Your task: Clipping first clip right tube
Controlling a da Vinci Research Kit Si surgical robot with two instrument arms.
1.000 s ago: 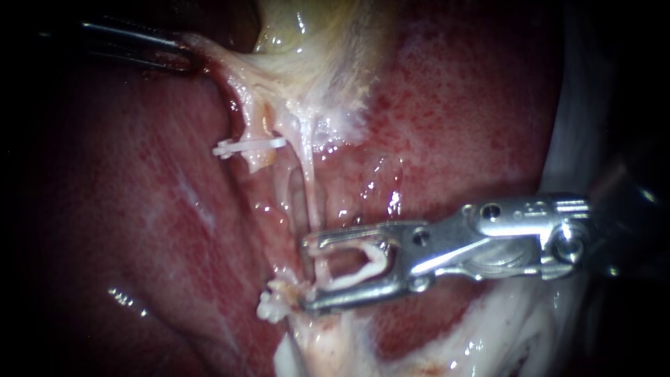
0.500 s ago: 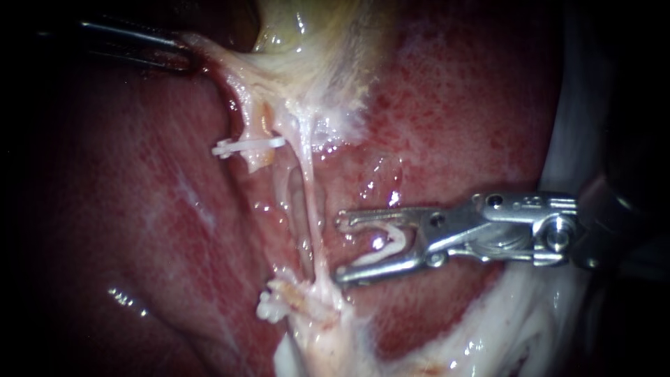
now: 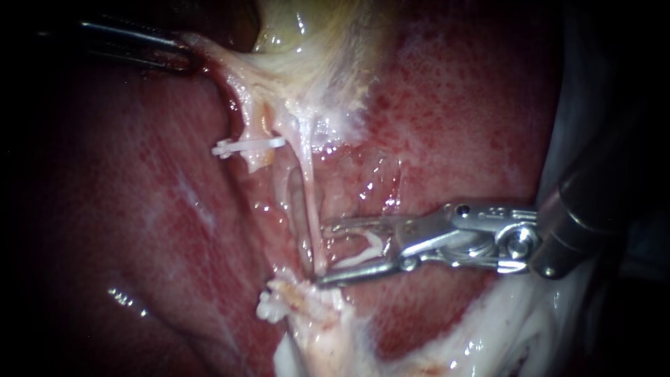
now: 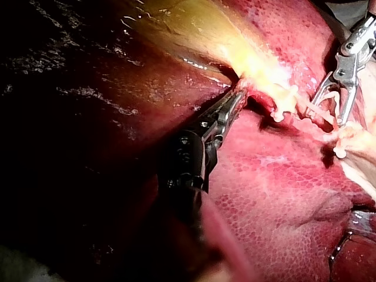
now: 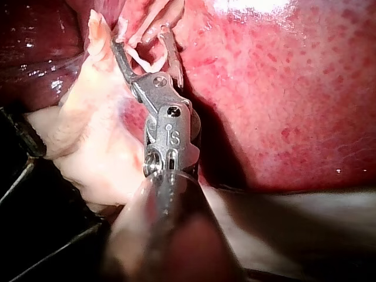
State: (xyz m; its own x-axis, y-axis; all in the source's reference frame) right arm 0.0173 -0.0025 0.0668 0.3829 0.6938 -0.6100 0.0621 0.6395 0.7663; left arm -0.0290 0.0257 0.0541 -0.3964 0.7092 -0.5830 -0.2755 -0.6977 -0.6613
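Liver (image 3: pixel 139 230) fills most of the view, with the gallbladder (image 3: pixel 314 35) above it, drawn taut. Our right instrument (image 3: pixel 322 255) comes in low from the right. Its pincer stands wide, and a white loaded clip (image 3: pixel 370 246) is seated inside with both halves bearing on it. Our left instrument (image 3: pixel 183 57) is at upper left, pincer closed on the gallbladder's edge. The right tube (image 3: pixel 308 188) is the thin pale strand running down to a frayed stump (image 3: pixel 279 300). It crosses right at the pincer's tips, and we can't tell if it sits fully inside. The left tube (image 3: pixel 252 119) beside it carries a placed clip (image 3: pixel 248 146). Risks as we judge them: closing with the tips only at the strand could give a partial bite or let the clip slip off. Pushing sideways on so thin and stretched a tube could tear it. The lower tip could snag the stump.
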